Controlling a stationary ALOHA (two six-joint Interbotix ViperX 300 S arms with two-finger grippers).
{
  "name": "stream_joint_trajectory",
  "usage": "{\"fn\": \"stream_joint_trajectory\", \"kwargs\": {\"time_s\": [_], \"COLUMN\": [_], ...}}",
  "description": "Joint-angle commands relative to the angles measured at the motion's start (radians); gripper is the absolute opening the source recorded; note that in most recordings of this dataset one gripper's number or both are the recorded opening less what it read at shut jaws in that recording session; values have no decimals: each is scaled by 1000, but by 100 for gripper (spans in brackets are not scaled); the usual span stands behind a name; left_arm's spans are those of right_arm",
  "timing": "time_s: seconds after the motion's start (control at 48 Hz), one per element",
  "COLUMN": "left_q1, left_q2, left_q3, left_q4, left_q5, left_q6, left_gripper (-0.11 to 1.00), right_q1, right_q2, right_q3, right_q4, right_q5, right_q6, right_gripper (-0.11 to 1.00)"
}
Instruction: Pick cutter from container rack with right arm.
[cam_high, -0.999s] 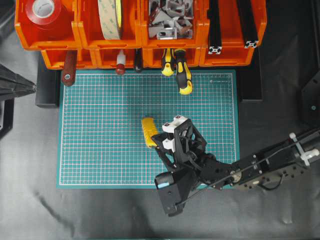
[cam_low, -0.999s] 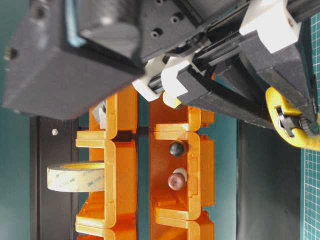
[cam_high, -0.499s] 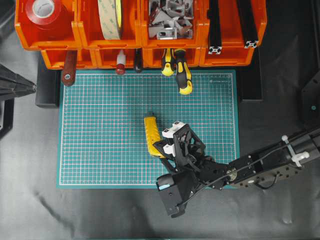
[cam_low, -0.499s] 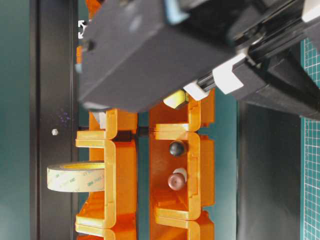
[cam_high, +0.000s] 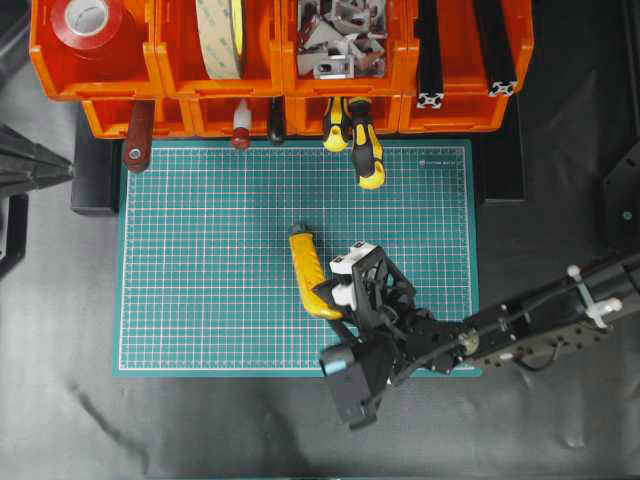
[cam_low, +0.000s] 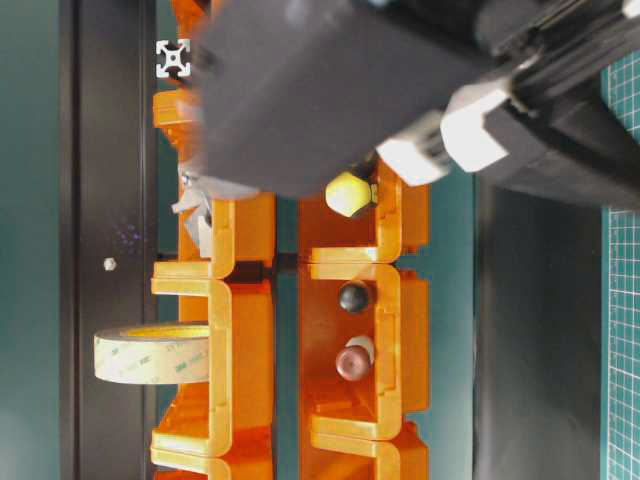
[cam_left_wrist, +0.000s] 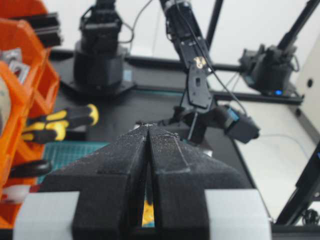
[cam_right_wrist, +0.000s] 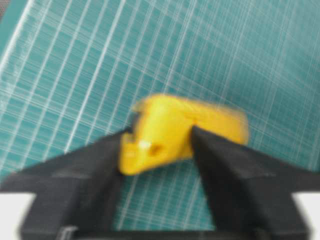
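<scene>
From overhead, the cutter (cam_high: 311, 272) is tilted over the green cutting mat (cam_high: 200, 300), around its middle and well clear of the container rack (cam_high: 280, 100) along the far edge. So the part of the job that takes it out of the rack looks done. My right gripper (cam_high: 340, 295) sits at the cutter's near end, on its right side, with my right arm (cam_high: 520, 335) stretching away to the right over the mat's near edge. Two yellow-and-black screwdrivers (cam_high: 355, 135) poke out of the lower bins, untouched.

The table-level view is mostly filled by the dark bulk of my right arm, close to the lens. Behind it I see the orange bins of the rack, a roll of tape (cam_low: 150, 355) and a yellow screwdriver handle end (cam_low: 345, 193). The cutter does not show here.

From the left wrist camera, my left gripper (cam_left_wrist: 148, 131) is clenched with nothing between its tips, parked away from the work and looking across the desk toward my right arm.

My right wrist camera, blurred, shows the cutter's yellow end between my two fingers (cam_right_wrist: 80, 165), tilted over the mat. The jaws are opening but still meet the body on both sides, with no clear gap showing, so I judge the grip releasing rather than clamped. I judge what is left to be little more than letting go and drawing the gripper clear.
</scene>
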Motion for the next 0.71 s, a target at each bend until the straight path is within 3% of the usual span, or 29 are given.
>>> {"fn": "stream_joint_trajectory", "kwargs": {"time_s": [0.0,0.062,0.166,0.437,0.687], "left_q1": [0,0,2,0,0], "left_q2": [6,5,5,-11,-17], "left_q3": [-23,-23,-25,-26,-26], "left_q4": [3,3,3,5,3], "left_q5": [-2,-3,-2,-2,-2], "left_q6": [3,3,3,2,-2], "left_gripper": [0,0,0,0,0], "right_q1": [-6,-6,-5,28,57], "right_q2": [-12,-12,-11,-35,-98], "right_q3": [-14,-15,-20,-23,-2], "right_q4": [-2,-2,-2,-2,18], "right_q5": [-3,2,9,20,123], "right_q6": [25,46,74,149,224], "right_gripper": [55,66,74,75,75]}}
